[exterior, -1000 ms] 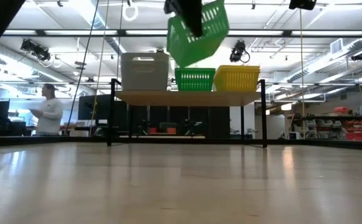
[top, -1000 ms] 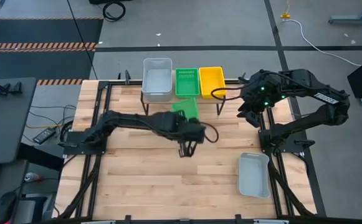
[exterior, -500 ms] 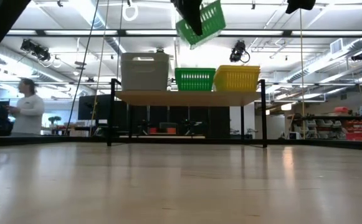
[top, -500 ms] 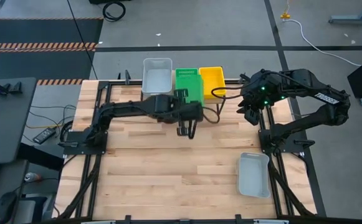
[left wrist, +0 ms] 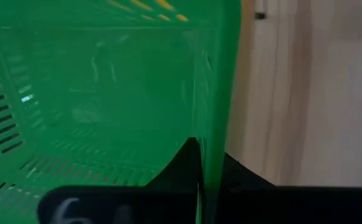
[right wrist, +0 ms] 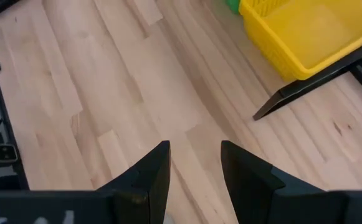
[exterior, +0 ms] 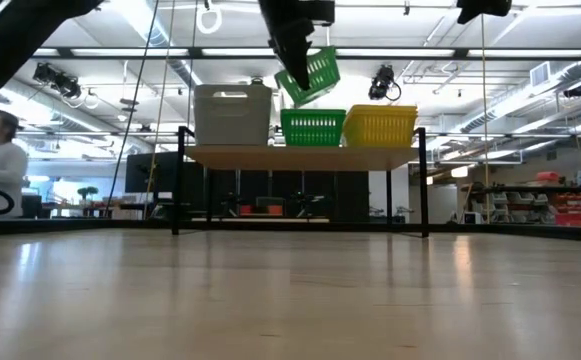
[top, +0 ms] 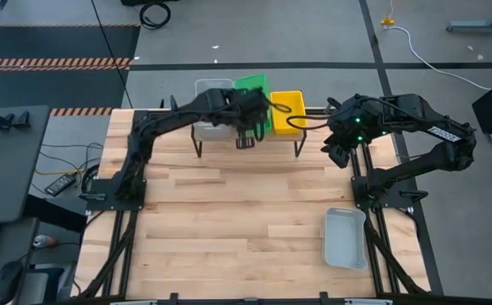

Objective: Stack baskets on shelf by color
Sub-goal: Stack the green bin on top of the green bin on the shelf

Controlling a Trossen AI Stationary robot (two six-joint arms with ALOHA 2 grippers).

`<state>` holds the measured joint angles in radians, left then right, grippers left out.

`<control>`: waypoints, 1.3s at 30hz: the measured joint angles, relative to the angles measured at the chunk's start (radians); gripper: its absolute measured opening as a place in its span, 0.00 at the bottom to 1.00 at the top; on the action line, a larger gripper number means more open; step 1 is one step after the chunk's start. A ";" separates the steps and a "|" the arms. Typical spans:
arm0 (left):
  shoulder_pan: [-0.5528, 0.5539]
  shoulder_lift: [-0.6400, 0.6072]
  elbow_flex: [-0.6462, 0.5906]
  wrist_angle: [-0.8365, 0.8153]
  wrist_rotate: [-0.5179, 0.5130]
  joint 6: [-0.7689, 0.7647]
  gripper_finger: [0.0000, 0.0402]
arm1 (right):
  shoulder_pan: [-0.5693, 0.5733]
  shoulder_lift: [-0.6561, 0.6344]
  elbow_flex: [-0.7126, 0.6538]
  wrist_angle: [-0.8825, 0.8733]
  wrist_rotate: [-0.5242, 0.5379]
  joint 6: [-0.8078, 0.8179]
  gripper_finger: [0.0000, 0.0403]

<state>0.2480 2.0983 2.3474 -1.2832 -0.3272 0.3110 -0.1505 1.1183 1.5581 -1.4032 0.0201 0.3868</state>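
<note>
Green basket (exterior: 308, 76): tilted, airborne above shelf (exterior: 300, 155) at table's far edge, over green stack (exterior: 313, 127); clamped by left gripper (top: 244, 140). Right gripper (right wrist: 194, 163): fingers parted, empty, near table's far right edge. Grey basket (top: 345, 238): near right corner.

Both my arms are dark, near-black, jointed tubes on black frame bases w/ thin black cables looping off the wrists; my right arm (top: 415, 114) shows small green lights near the wrist & a pale label strip on the forearm. My left arm (top: 157, 131) is same matte black, no markings I can read. My right gripper (right wrist: 193, 163) has two flat, black, wedge-shaped fingers.
</note>
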 joint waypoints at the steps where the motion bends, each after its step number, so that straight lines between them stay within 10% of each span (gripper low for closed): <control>1: 0.012 0.000 0.000 0.012 0.012 0.006 0.01 | 0.000 0.000 0.000 0.003 0.006 0.005 0.37; 39: 0.081 0.015 -0.001 -0.022 0.186 0.014 0.15 | 0.000 0.001 0.000 0.018 0.014 0.064 0.37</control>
<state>0.3286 2.1132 2.3466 -1.3052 -0.1410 0.3252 -0.1505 1.1191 1.5581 -1.3853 0.0341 0.4507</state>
